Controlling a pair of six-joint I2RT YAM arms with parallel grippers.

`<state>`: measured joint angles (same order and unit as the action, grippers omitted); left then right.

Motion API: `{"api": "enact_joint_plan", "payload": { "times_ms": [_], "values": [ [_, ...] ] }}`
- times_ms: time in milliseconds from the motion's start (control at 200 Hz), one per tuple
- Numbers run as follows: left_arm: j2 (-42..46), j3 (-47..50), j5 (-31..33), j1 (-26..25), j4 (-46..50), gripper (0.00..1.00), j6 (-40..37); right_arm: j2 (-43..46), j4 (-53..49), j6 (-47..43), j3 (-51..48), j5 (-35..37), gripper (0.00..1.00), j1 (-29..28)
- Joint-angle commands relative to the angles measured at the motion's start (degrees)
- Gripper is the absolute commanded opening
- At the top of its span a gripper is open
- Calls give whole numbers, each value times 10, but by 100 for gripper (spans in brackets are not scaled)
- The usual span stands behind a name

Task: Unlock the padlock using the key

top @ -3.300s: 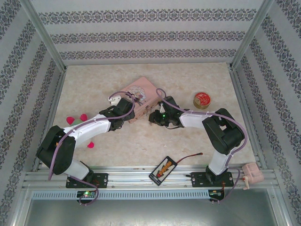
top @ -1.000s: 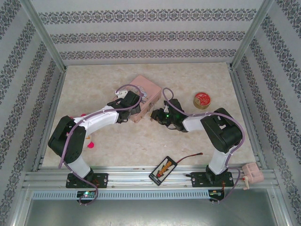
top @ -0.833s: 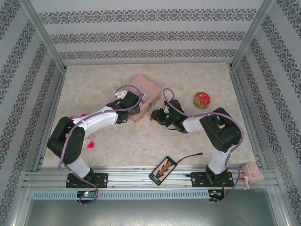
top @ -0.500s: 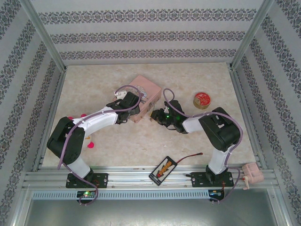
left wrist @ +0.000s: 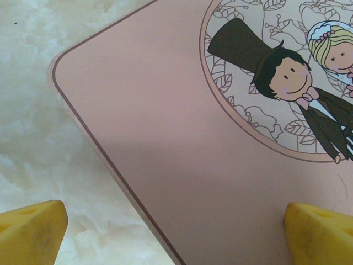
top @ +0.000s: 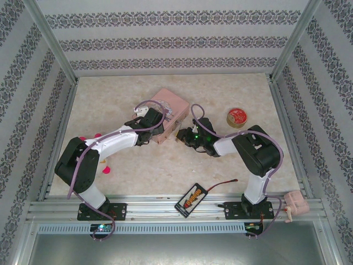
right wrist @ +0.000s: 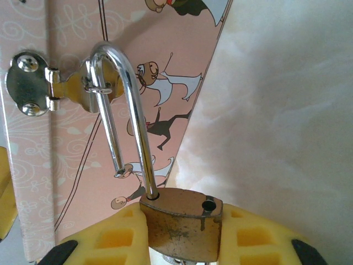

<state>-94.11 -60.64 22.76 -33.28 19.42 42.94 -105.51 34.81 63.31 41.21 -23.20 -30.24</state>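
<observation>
As the right gripper point(right wrist: 182, 245) clamps it, the padlock point(right wrist: 179, 218) apparently points shackle-forward.

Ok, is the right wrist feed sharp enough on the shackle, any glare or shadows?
Right wrist: the small brass padlock and its silvery shackle are sharp, with glints on the bend; marble table behind is blurred. Left wrist: a soft shadow crosses the pink illustrated tin lid. Top external: evenly lit.
</observation>
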Motion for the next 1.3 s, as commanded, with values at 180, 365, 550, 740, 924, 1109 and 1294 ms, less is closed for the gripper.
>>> {"api": "enact_joint_plan", "payload": {
  "times_ms": [180,365,550,740,924,1109,1294],
  "values": [
    [3,17,7,0,51,99,-6,-4,39,15,13,51,0,13],
    [3,16,5,0,51,99,-6,-5,43,20,17,54,0,15],
    [3,14,5,-1,53,99,-7,-10,69,41,12,60,0,15],
    [2,12,4,0,54,99,-6,-15,77,51,13,63,0,15],
    [2,16,2,0,53,99,-4,-23,102,63,13,62,0,15],
    [6,18,4,-1,52,99,-3,-27,109,68,12,64,0,15],
    [7,20,4,0,52,99,-3,-27,110,68,13,61,0,15]
  ]
}}
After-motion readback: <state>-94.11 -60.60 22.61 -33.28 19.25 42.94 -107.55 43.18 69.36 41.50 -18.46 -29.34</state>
